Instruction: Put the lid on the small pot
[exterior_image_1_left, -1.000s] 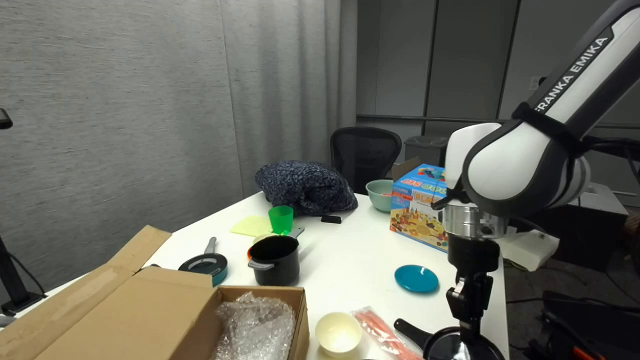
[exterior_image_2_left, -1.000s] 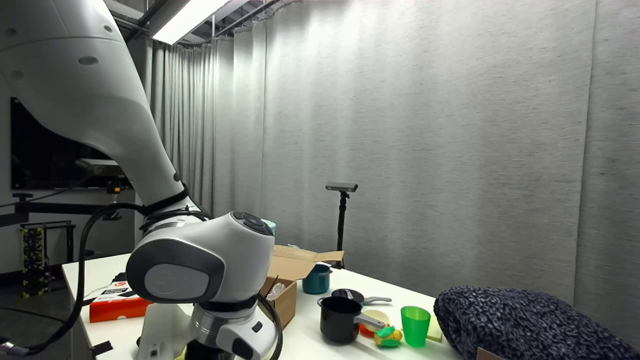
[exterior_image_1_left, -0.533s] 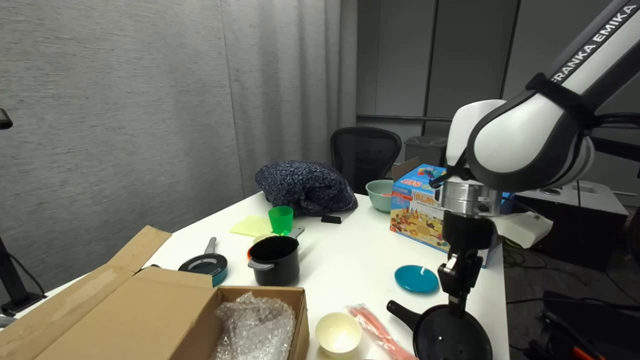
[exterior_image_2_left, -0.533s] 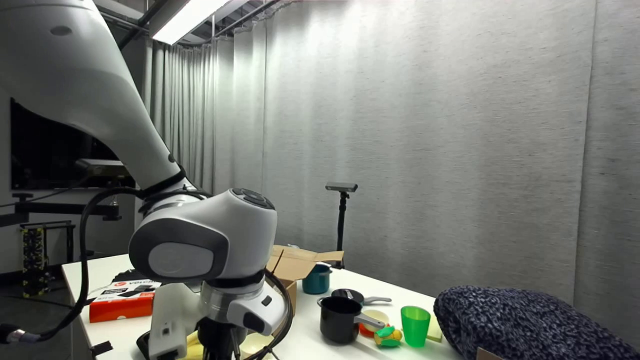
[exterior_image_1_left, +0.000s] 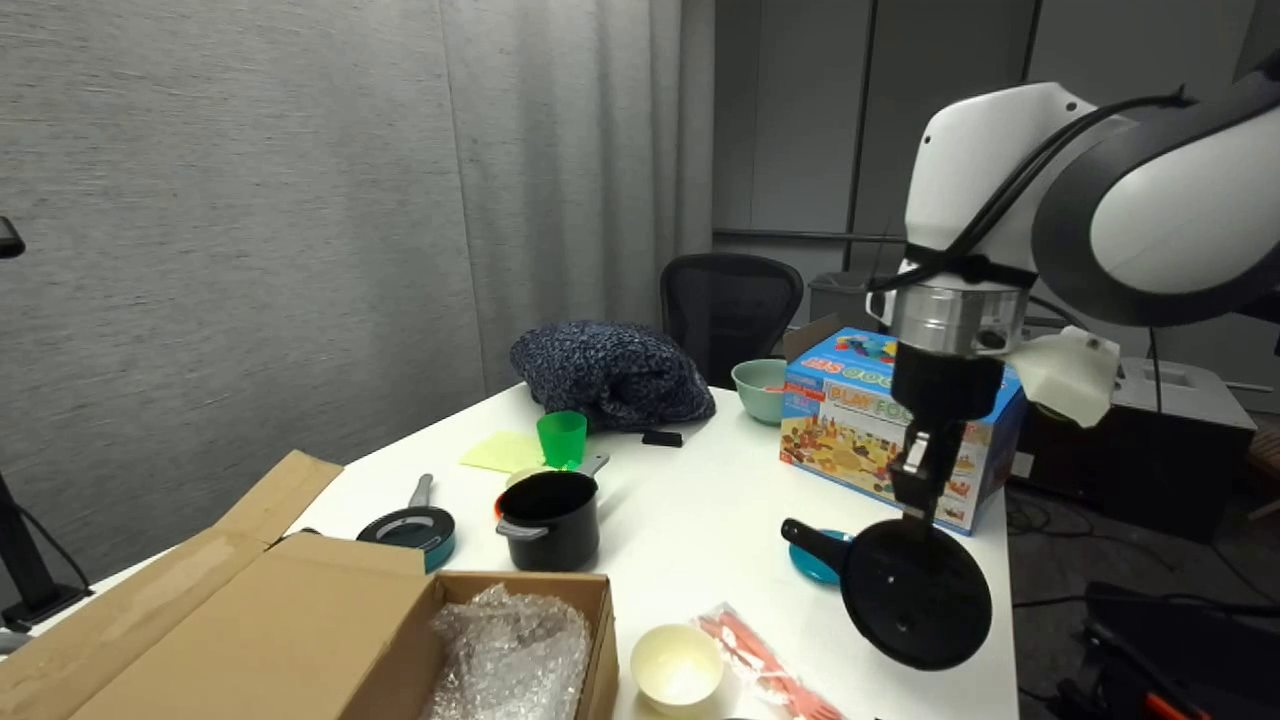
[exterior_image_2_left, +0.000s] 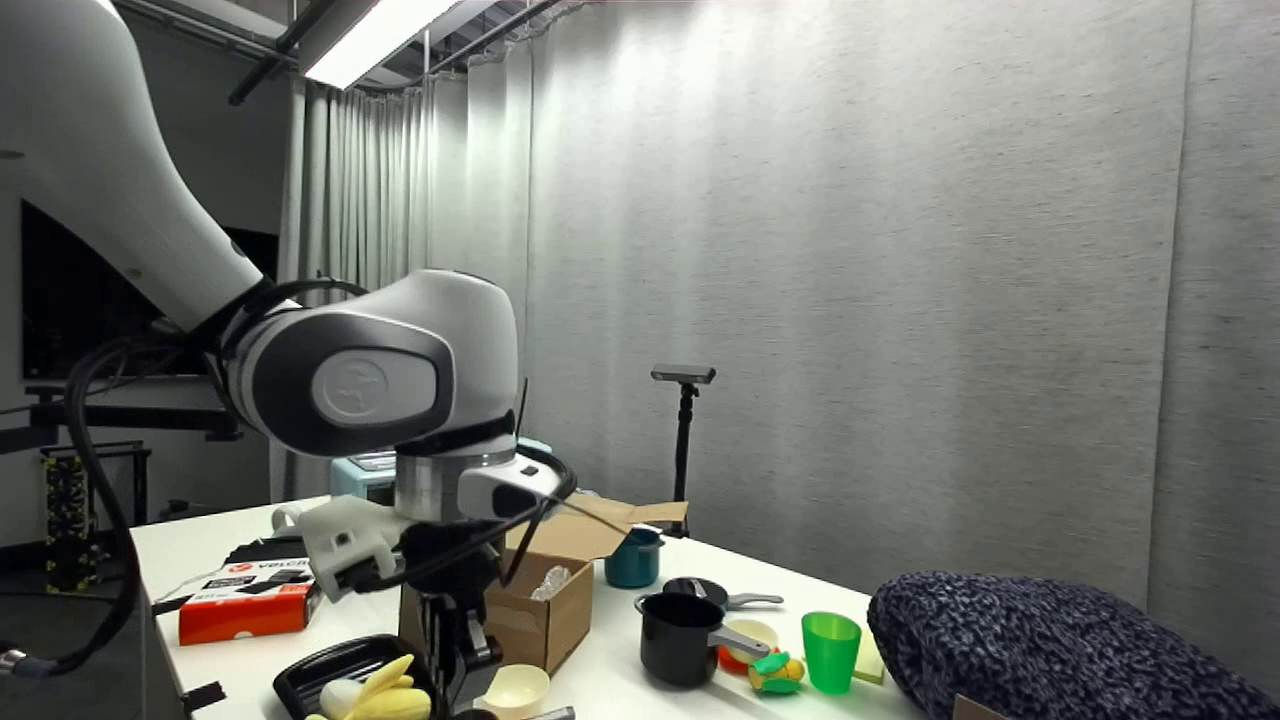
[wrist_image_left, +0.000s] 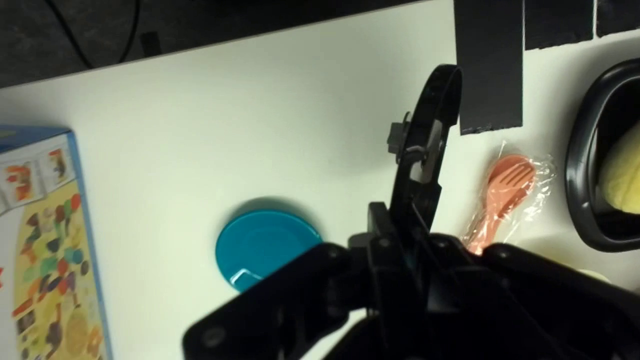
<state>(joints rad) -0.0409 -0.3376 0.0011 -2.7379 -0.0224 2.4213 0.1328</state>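
Gripping the black lid (exterior_image_1_left: 915, 600) by its edge, the jaws hold it tilted above the desk (exterior_image_1_left: 690, 530). In an exterior view, from the lid, wrapped cutlery (exterior_image_1_left: 768, 668) lies near at eight o'clock, the open-topped small pot (exterior_image_1_left: 558, 535) farther at nine, the green cup (exterior_image_1_left: 562, 440) beyond at ten.

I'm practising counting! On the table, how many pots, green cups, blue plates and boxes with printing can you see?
Pots: 2 (black pot, teal pot)
Green cup: 1
Blue plate: 1
Boxes with printing: 2 (play food box, Velcro box)
Total: 6
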